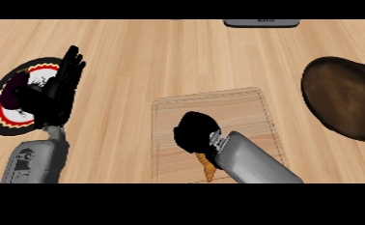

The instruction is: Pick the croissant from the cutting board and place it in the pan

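Observation:
A wooden cutting board [242, 104] lies at the lower middle of the counter. On it my right hand [194, 132] is curled downward over the croissant [206, 168], whose golden-brown tip sticks out below the wrist; most of the croissant is hidden by the hand and forearm. Whether the fingers close round it cannot be seen. The dark brown pan [336, 97] sits at the right edge, apart from the board. My left hand [63, 81] rests open at the left, fingers up.
A round plate [14, 118] with a black, red and white rim lies under the left hand. A grey object [261, 22] sits at the counter's far edge. Bare wooden counter lies between board and pan.

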